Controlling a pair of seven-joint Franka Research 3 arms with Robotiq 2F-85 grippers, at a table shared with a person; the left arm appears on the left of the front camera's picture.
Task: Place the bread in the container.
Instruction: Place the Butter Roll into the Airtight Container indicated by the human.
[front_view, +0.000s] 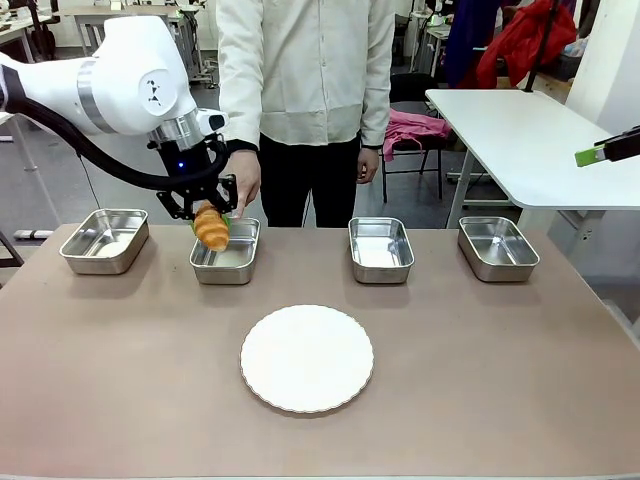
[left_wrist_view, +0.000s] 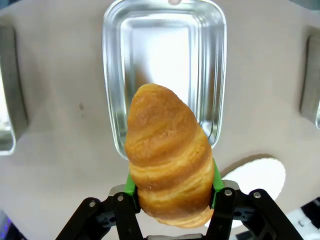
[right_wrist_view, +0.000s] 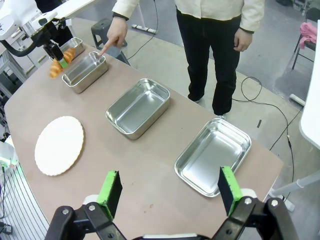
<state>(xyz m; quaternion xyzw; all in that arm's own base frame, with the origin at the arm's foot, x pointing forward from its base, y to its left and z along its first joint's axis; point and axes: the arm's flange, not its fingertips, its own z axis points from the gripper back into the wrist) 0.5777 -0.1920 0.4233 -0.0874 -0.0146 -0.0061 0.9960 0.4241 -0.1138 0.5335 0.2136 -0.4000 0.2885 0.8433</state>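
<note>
The bread (front_view: 211, 228), a golden-brown croissant, hangs just above the near-left rim of the container (front_view: 232, 262), the second steel tray from the left. My left gripper (front_view: 207, 218) is shut on it. In the left wrist view the bread (left_wrist_view: 167, 150) stands between the green pads (left_wrist_view: 131, 184), with the empty container (left_wrist_view: 164, 60) below and ahead. A person's hand (front_view: 243, 185) points a finger at that container's far rim. My right gripper (right_wrist_view: 170, 190) hovers high above the table's right side, open and empty. From there the bread (right_wrist_view: 60, 61) and container (right_wrist_view: 85, 71) show far off.
Three more steel trays (front_view: 104, 240) (front_view: 380, 248) (front_view: 497, 247) stand in the same row. A round white scalloped plate (front_view: 307, 358) lies in the middle of the table. The person stands at the far edge. A white side table (front_view: 530, 140) is at the back right.
</note>
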